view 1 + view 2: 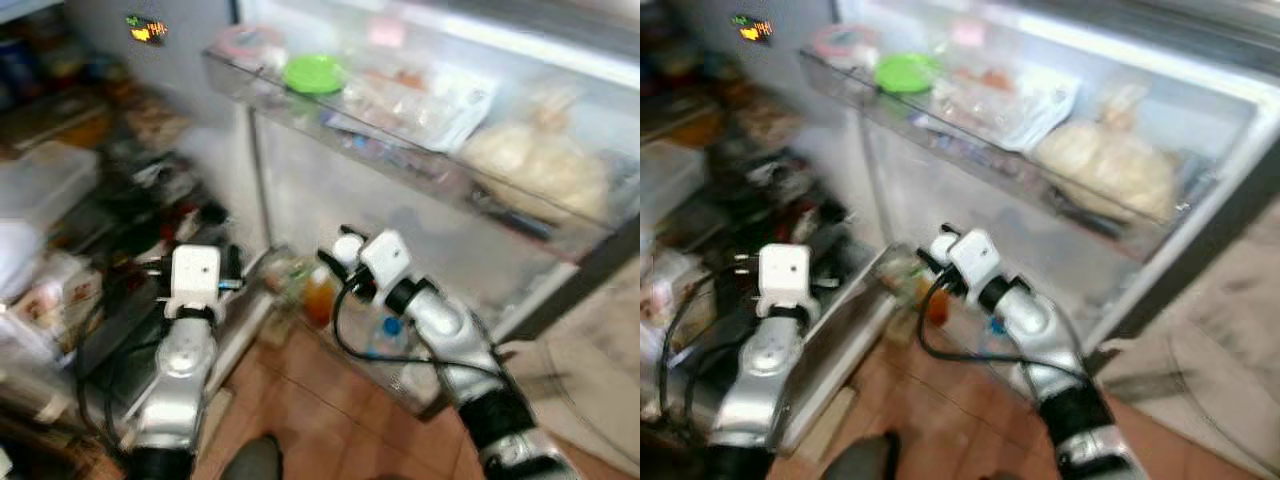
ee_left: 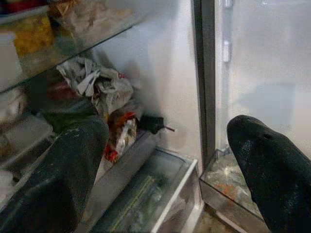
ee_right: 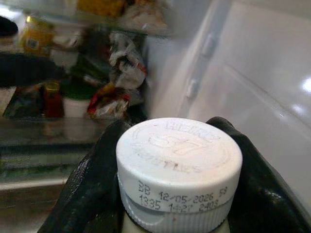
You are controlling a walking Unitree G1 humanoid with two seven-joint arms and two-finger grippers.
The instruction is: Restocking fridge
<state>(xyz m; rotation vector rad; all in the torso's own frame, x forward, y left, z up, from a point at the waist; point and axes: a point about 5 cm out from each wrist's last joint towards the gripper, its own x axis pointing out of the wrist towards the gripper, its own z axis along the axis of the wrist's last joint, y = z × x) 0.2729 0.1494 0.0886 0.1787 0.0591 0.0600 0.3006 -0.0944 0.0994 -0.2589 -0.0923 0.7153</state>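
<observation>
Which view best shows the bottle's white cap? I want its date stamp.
The right wrist view: the white cap is close, its printing sharp, between the right end effector fingers. In the head views the printing is too small to read.

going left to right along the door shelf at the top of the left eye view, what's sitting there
pink-lidded tub → green lid → clear packets → pale lumpy bag, all on the door shelf; blur hides finer detail.

Fridge door [image 1: 330, 190] swung open ahead, its upper shelf [image 1: 420, 150] holding a lid [image 1: 314, 72] at the left end and bags [image 1: 540, 155] toward the right end.
</observation>
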